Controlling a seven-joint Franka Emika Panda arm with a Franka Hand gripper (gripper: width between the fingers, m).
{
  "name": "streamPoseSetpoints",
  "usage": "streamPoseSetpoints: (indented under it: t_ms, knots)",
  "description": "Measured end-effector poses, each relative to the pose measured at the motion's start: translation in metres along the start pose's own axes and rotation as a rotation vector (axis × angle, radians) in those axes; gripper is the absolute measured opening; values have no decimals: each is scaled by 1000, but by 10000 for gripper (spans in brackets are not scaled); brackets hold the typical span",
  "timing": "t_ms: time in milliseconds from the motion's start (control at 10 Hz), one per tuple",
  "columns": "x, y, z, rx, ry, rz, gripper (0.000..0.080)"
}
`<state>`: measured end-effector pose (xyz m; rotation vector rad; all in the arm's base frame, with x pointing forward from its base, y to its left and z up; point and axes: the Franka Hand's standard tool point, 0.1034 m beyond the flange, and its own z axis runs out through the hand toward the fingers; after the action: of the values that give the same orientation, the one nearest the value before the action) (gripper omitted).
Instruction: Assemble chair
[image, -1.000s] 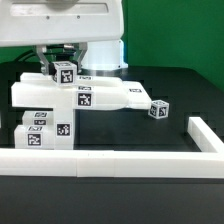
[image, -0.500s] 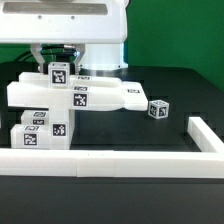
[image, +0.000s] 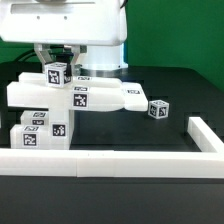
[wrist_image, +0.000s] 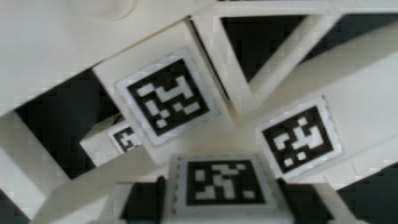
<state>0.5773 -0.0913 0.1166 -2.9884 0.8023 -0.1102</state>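
The partly joined chair (image: 70, 98) is a matte white flat slab resting on blocky tagged pieces (image: 42, 130) at the exterior view's left. My gripper (image: 58, 66) hangs over the slab's back left part, shut on a small white tagged chair piece (image: 58, 74) just above the slab. In the wrist view that piece's tag (wrist_image: 226, 181) sits between my black fingers (wrist_image: 150, 195), with the chair's tagged faces (wrist_image: 169, 95) close beneath. A loose small tagged block (image: 158, 109) lies on the black table to the exterior view's right of the slab.
A long low white border rail (image: 110, 163) runs along the table's front and turns back at the exterior view's right (image: 205, 133). The robot's white base (image: 100, 50) stands behind the chair.
The held piece has shifted slightly toward the exterior view's left and turned with my gripper. The chair has also shifted slightly left; the loose block has not moved.
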Motion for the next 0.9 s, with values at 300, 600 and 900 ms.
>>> streamPoseSetpoints:
  t_ms: [300,600,900]
  knots:
    - [0,-1,0,48,-12,393,285]
    - [0,-3,0,49,-16,612,285]
    - [-1,-3,1,48,-19,615,499]
